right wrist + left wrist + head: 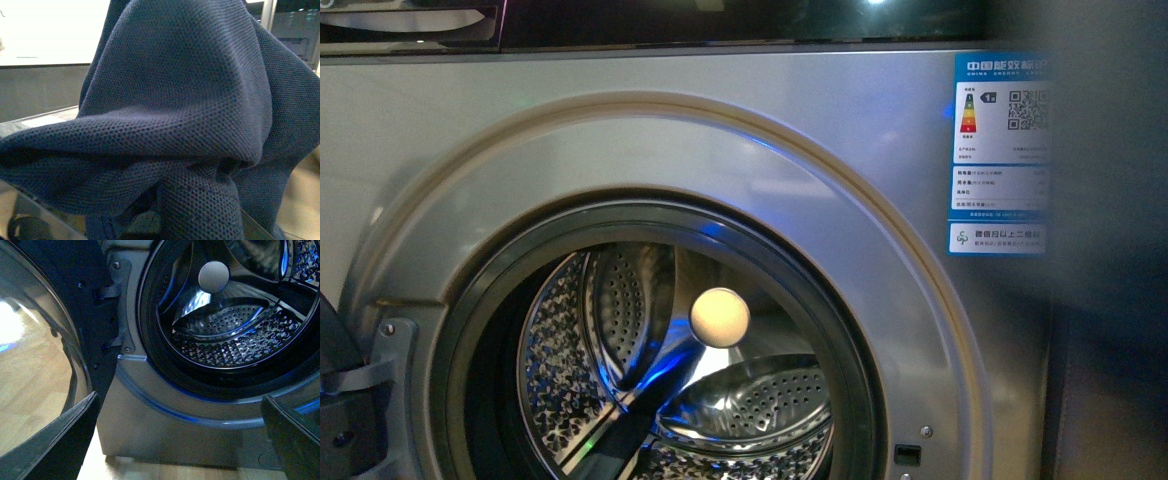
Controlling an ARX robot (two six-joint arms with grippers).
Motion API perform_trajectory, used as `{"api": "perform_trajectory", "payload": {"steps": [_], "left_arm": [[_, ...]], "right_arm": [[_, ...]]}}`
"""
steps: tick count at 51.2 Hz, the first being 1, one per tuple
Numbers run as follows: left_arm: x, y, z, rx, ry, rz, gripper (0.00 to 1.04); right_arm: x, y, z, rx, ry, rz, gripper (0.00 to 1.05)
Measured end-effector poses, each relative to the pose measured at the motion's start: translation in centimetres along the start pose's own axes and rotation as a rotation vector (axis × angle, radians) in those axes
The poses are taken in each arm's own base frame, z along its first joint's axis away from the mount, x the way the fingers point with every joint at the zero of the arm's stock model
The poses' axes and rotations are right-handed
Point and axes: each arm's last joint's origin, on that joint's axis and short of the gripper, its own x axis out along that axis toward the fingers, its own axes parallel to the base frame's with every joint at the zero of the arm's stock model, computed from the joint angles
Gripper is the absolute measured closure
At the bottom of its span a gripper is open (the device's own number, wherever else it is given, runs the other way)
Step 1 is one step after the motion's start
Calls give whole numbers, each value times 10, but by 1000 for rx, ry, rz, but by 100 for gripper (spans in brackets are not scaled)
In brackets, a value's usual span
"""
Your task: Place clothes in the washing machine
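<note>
Clothes: dark blue fine-ribbed soft garment (190, 100), bunched close before the right wrist camera, not in the drum. The right gripper is hidden beneath it, so its grasp cannot be told.

Large silver-grey front-loading washing machine (650, 130): round glass door (35, 355) swung open left, perforated steel drum (740, 400) empty.

Left gripper (179, 405): spread wide, nothing held, near the porthole.

Step judged: carrying to the mouth. Next, the garment is to be passed through the porthole, clear of the rim.
</note>
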Motion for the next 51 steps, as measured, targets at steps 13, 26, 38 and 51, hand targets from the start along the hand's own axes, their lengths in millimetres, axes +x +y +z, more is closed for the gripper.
{"api": "perform_trajectory", "payload": {"steps": [13,26,38,51], "left_arm": [[0,0,0,0,0,0,7],[0,0,0,0,0,0,7],[0,0,0,0,0,0,7],[0,0,0,0,0,0,7]], "right_arm": [[18,35,-32,32,53,127,94],[34,60,-84,70,154,232,94],[21,78,-88,115,124,337,94],[18,79,-87,124,117,342,94]]}}
